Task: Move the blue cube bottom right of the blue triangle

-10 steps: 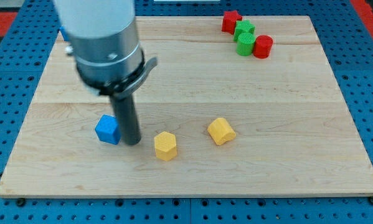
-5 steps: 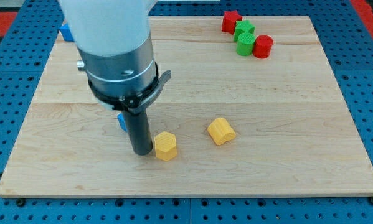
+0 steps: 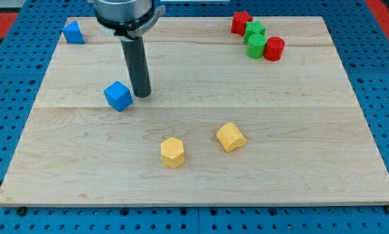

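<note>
The blue triangle [image 3: 73, 32] sits at the far left, close to the board's [image 3: 194, 182] top left corner, and serves here as the landmark. Below it and to its right lies the blue cube [image 3: 118, 96], well apart from the triangle, turned so that 1 corner faces the view's bottom. By direction alone the cube is already down and right of the triangle, so the main part of the job looks largely done. What may be left, as I judge it, is only a finer placing if the cube is meant to sit closer to the triangle.

Just right of the cube stands my tip [image 3: 141, 95], further right of the triangle and about level with the cube. The rod has no jaws to open or close; it holds nothing and simply stands upright on the wood. Whether it touches the cube's right edge or stands a hair off it, I cannot tell. From this side, any push would send the cube toward the view's left.

Further right of the triangle and much lower lie 2 yellow blocks: a yellow hexagon block [image 3: 172, 153] and another yellow block [image 3: 230, 137]. Far to the triangle's right, near the top edge, a red star [image 3: 241, 21], 2 green blocks [image 3: 255, 38] and a red cylinder [image 3: 274, 49] cluster together.
</note>
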You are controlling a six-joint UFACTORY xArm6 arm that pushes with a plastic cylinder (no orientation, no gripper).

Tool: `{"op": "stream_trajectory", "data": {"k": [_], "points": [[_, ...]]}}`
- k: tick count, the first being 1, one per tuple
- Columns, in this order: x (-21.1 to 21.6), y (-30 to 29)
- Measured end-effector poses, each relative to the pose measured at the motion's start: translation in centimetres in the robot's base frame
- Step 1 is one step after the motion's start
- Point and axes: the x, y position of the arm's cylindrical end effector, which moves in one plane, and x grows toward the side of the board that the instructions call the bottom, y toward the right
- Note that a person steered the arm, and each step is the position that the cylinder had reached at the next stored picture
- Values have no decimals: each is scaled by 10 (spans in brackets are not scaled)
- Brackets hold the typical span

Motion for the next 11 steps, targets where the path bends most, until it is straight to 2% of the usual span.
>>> {"op": "stream_trajectory", "data": {"k": [1, 2, 3, 4, 5, 6, 8, 10, 11], "points": [[27, -11], [10, -90], [-36, -95], [-35, -63], [-11, -42], [-29, -10], [-85, -73], [-134, -110], [-135, -62]]}}
